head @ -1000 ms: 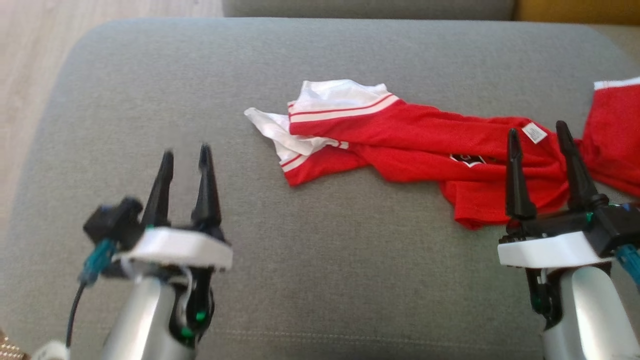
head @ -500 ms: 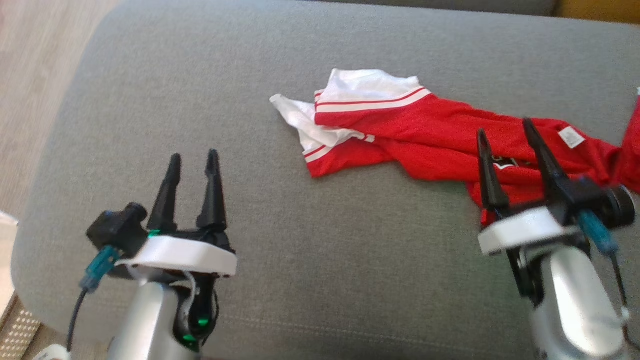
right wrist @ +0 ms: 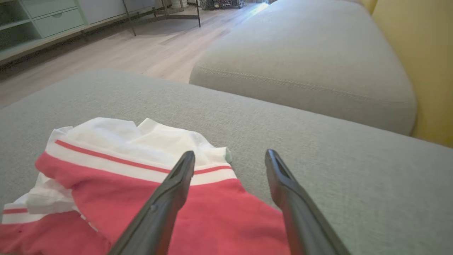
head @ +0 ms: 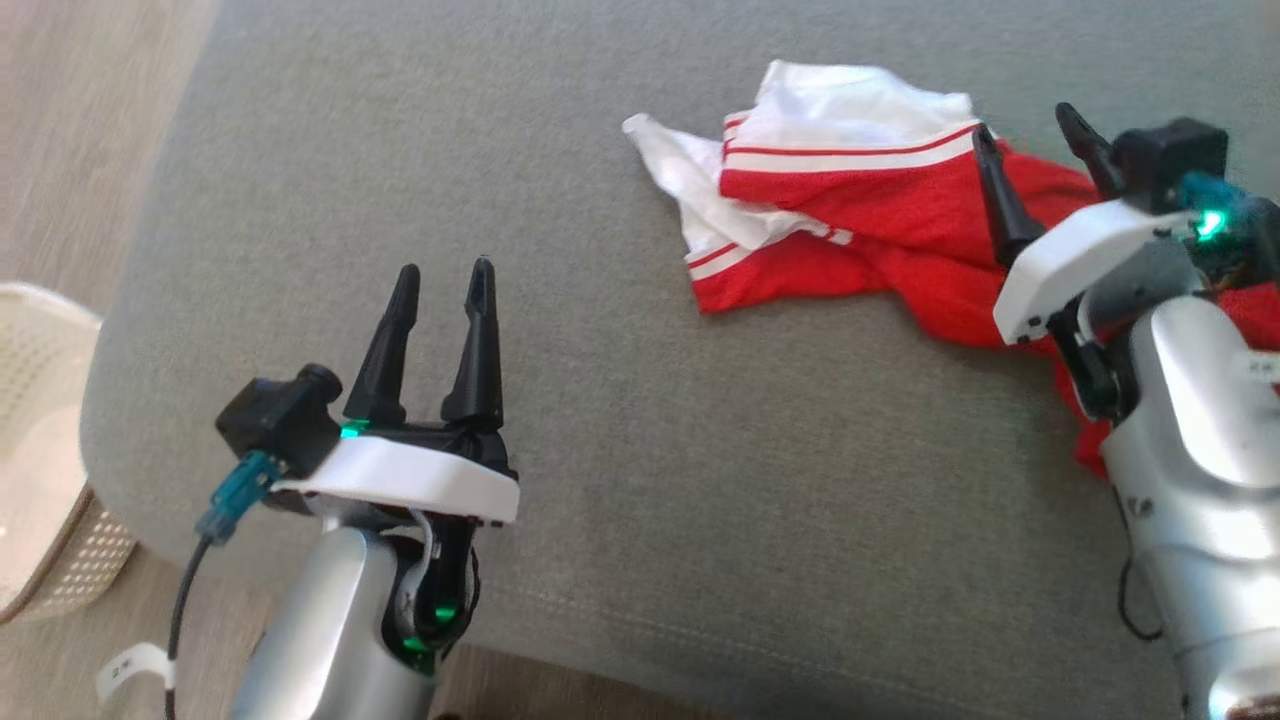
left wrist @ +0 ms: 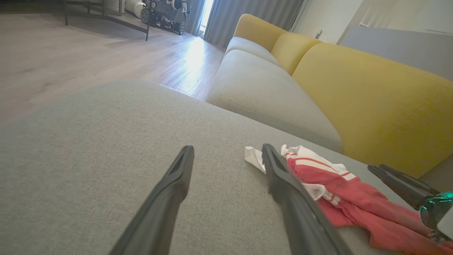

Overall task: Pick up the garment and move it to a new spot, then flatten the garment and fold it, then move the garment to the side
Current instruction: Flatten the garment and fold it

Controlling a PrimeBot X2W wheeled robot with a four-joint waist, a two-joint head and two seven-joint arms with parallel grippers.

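A crumpled red-and-white garment [head: 850, 230] lies far right on a grey sofa cushion [head: 600, 450], the right gripper [head: 1025, 125] spread above its red part and the left gripper [head: 445, 268] spread well apart from it; pinching only one loose layer could bunch it further; no legible writing.

Red-and-white garment [head: 860, 200]: a fine knit cloth with a faint sheen. It lies on a seat cushion [head: 600, 420] of coarse, matt grey weave, with a stitched seam near its front edge. The left gripper [head: 445, 268] and right gripper [head: 1026, 123] look like matt black plastic on smooth white plastic mounts [head: 400, 485]. Their forearms [head: 330, 620] gleam like silver metal. The floor [left wrist: 70, 53] is pale wood, softly glossy. The sofa backrest [left wrist: 371, 99] is matt yellow cloth, and the basket [head: 70, 560] is perforated pale plastic.
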